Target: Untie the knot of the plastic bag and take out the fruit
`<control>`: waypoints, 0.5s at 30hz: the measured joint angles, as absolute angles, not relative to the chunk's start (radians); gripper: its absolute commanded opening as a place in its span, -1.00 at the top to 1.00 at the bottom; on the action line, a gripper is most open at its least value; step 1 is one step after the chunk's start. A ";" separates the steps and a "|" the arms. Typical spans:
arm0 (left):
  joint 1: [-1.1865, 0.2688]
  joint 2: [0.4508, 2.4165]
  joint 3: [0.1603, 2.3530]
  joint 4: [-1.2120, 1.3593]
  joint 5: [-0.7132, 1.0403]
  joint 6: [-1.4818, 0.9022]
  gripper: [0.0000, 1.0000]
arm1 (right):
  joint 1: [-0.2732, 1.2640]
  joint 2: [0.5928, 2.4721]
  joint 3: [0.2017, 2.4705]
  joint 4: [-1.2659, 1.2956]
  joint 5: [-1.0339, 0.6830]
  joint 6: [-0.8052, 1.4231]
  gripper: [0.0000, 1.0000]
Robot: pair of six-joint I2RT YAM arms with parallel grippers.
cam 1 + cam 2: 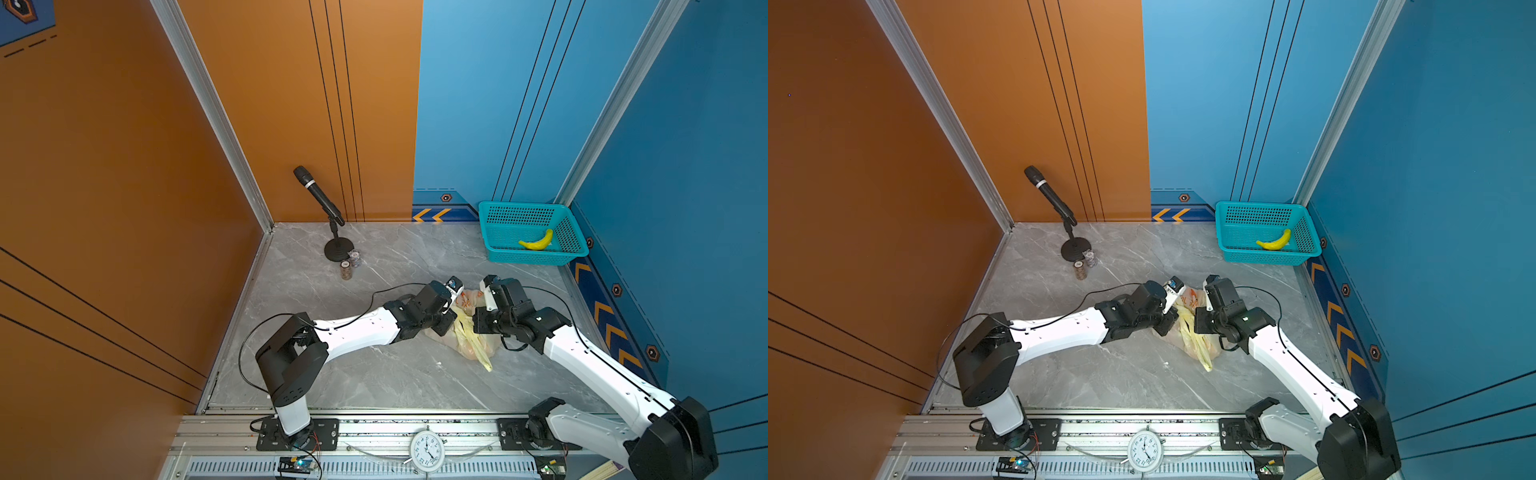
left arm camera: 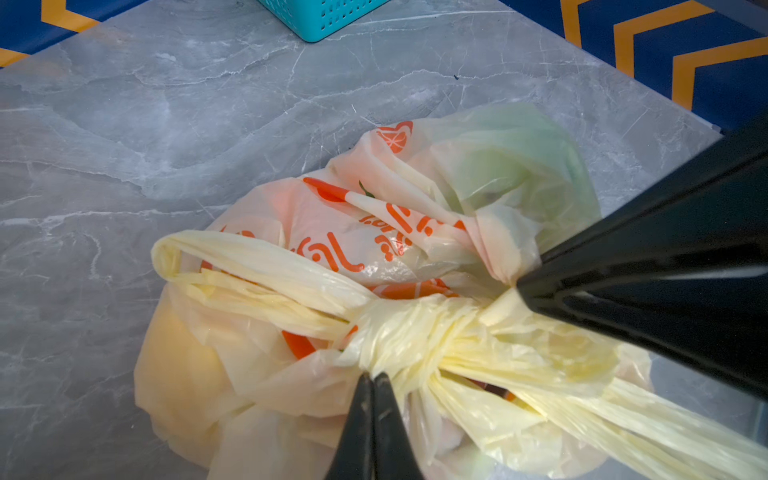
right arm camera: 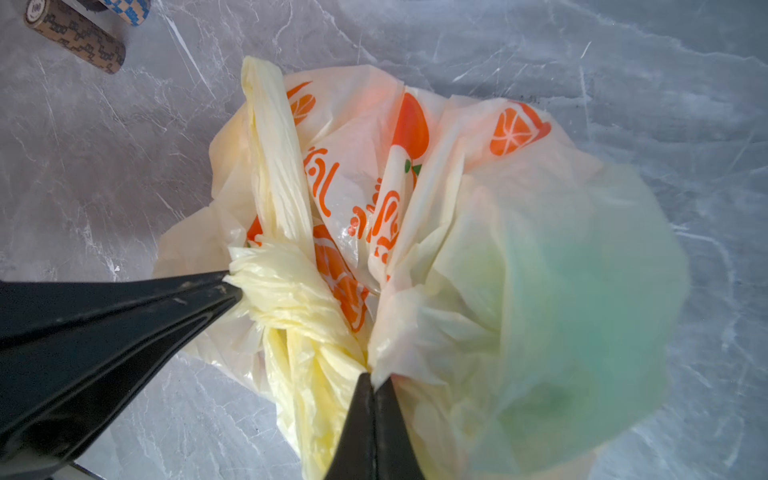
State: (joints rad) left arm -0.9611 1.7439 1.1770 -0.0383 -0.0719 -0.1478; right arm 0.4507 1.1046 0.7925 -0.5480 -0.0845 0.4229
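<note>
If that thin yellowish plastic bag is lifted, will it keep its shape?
Probably not: the crumpled pale yellow plastic bag looks floppy and should sag. Coloured shapes showing through suggest contents that may shift. Its tightly bunched knot seems firmest.

Tabletop [image 1: 374, 374] was bare left and front of plastic bag [image 1: 469, 299]. Microphone stand [image 1: 338, 249], two rolls [image 1: 346, 270] stood back-left; basket [image 1: 528, 261] back-right. Left gripper [image 2: 371, 376], right gripper [image 3: 374, 380] crowded knot [image 2: 399, 328].

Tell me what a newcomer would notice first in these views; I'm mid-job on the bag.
The two arms meet mid-table over the pale yellow plastic bag. The left gripper is shut on the knot, and the right gripper pinches the bag right beside it. Next comes the teal basket in the far right corner, holding only a yellow banana.
</note>
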 measured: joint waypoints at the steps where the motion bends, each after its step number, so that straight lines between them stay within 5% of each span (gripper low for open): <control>1: -0.961 1.741 1.172 -0.034 -0.075 -0.148 1.00 | 0.451 1.100 0.791 -0.548 -0.078 0.423 1.00; 15: -0.904 1.650 1.106 -0.027 -0.109 -0.148 1.00 | 0.406 1.022 0.755 -0.538 -0.023 0.443 1.00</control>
State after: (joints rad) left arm -0.9035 1.6501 1.1061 -0.0265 -0.1085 -0.1478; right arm 0.4061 1.0218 0.7551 -0.5385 -0.0227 0.4431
